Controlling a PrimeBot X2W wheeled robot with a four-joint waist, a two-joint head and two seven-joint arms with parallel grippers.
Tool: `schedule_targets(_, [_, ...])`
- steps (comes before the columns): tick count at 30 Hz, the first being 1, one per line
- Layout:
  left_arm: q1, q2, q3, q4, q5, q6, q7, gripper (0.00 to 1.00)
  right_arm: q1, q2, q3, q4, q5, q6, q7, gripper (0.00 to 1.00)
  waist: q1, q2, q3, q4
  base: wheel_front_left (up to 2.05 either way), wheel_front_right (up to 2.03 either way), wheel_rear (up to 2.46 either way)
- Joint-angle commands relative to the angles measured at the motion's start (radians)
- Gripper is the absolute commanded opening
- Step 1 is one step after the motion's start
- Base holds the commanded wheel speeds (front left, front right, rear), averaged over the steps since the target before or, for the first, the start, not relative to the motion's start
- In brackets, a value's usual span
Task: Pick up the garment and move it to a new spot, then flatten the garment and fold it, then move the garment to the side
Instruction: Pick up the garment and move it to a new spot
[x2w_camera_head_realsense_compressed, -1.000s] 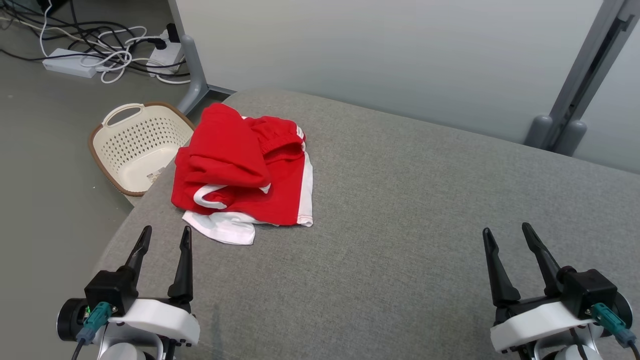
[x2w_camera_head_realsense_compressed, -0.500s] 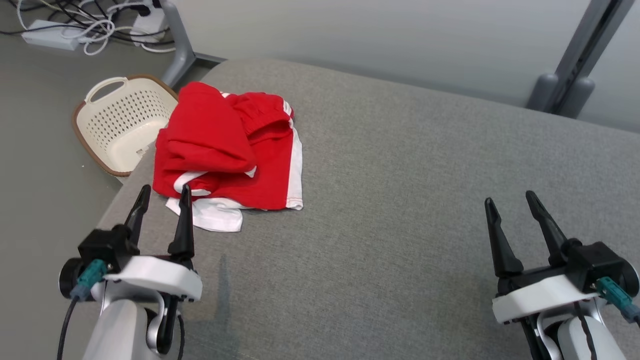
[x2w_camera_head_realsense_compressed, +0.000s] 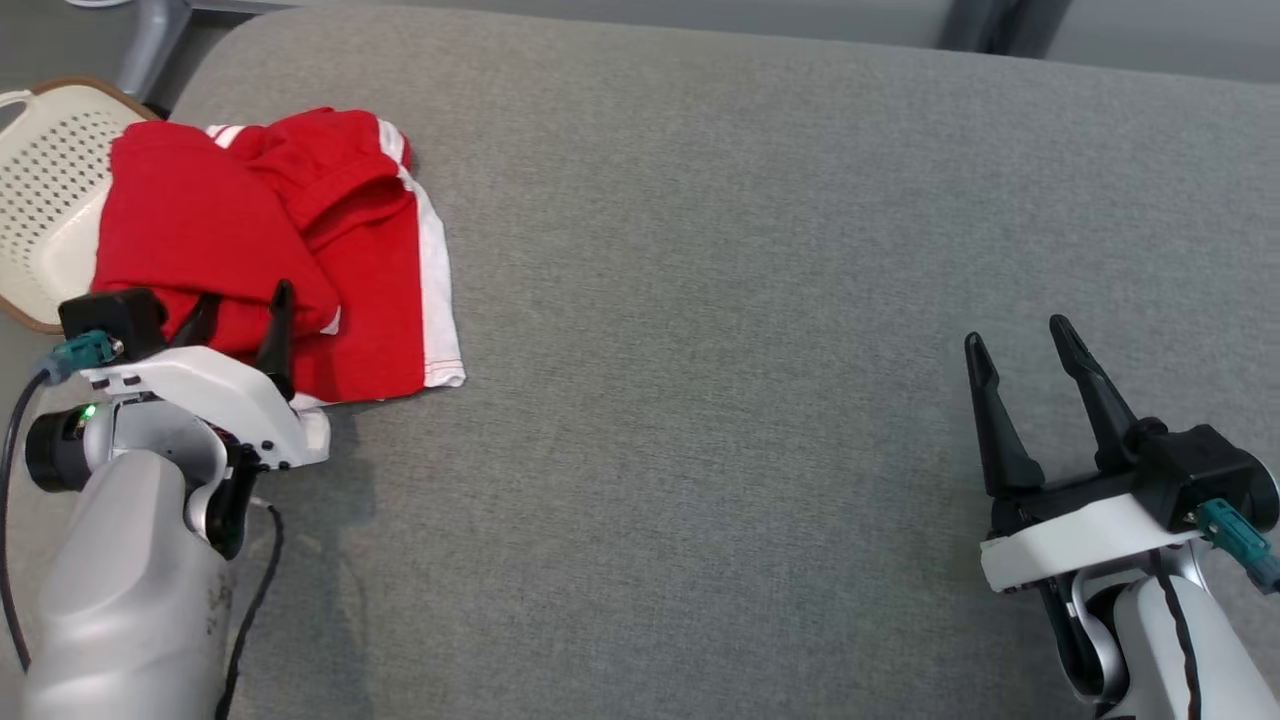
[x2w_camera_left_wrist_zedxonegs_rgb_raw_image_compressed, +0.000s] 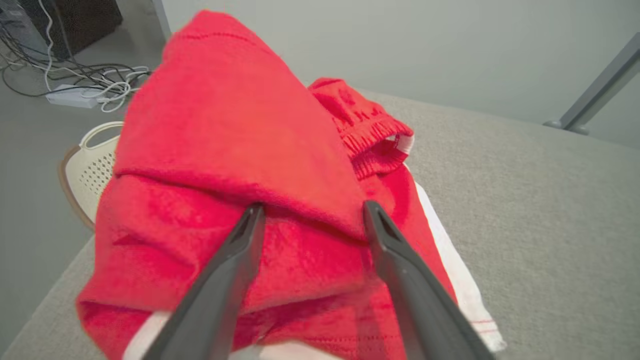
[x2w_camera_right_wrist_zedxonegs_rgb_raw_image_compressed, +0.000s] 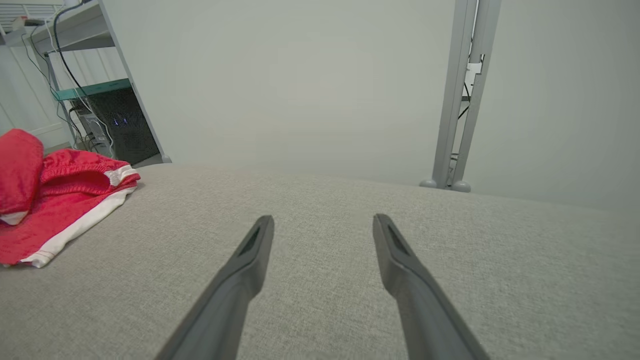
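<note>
Reaching over the red garment (x2w_camera_head_realsense_compressed: 200, 220) with the left jaws spread, nothing pinched.
Head view: the crumpled red garment with white trim lies at the far left of the grey fabric surface (x2w_camera_head_realsense_compressed: 700, 300), overlapping a beige basket (x2w_camera_head_realsense_compressed: 45, 170) beside it; the left fingers (x2w_camera_head_realsense_compressed: 280, 320) stand apart over its near edge, while the right fingers (x2w_camera_head_realsense_compressed: 985, 410) stand apart above bare fabric, well apart from the garment. Left wrist view: both fingers (x2w_camera_left_wrist_zedxonegs_rgb_raw_image_compressed: 240, 250) are spread with their tips at the edge of the garment's (x2w_camera_left_wrist_zedxonegs_rgb_raw_image_compressed: 225, 125) top fold; contact cannot be told. Right wrist view: the fingers (x2w_camera_right_wrist_zedxonegs_rgb_raw_image_compressed: 250, 255) are spread over the bare surface (x2w_camera_right_wrist_zedxonegs_rgb_raw_image_compressed: 320, 300), with the garment (x2w_camera_right_wrist_zedxonegs_rgb_raw_image_compressed: 65, 200) far to the left.
</note>
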Motion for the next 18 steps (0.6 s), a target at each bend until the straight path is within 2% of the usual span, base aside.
schedule_targets(1, [-0.033, 0.020, -0.002, 0.035, 0.003, -0.001, 0.028, 1.00, -0.014, -0.002, -0.001, 0.004, 0.007, 0.000, -0.009, 1.00, 0.0000, 0.0000, 0.024, -0.034, 0.00, 0.00, 0.00])
schedule_targets(8, [-0.122, 0.079, -0.034, 0.184, 0.037, 0.032, 0.133, 0.98, -0.025, 0.004, 0.002, 0.016, 0.017, 0.000, -0.015, 1.00, 0.0000, 0.0000, 0.021, -0.061, 0.00, 0.00, 0.00])
schedule_targets(9, [-0.132, 0.094, -0.043, 0.194, 0.053, 0.039, 0.131, 0.38, -0.025, 0.003, 0.001, 0.016, 0.016, 0.000, -0.015, 1.00, 0.0000, 0.0000, 0.020, -0.063, 0.00, 0.00, 0.00])
schedule_targets(10, [-0.141, 0.104, -0.049, 0.199, 0.056, 0.043, 0.117, 0.00, -0.023, 0.002, 0.000, 0.016, 0.016, 0.000, -0.014, 1.00, 0.0000, 0.0000, 0.020, -0.064, 0.00, 0.00, 0.00])
schedule_targets(18, [-0.165, 0.111, -0.082, 0.199, 0.086, 0.051, 0.010, 0.00, 0.009, -0.002, -0.031, 0.019, 0.023, 0.000, -0.015, 1.00, 0.0000, 0.0000, -0.008, -0.043, 0.00, 0.00, 0.00])
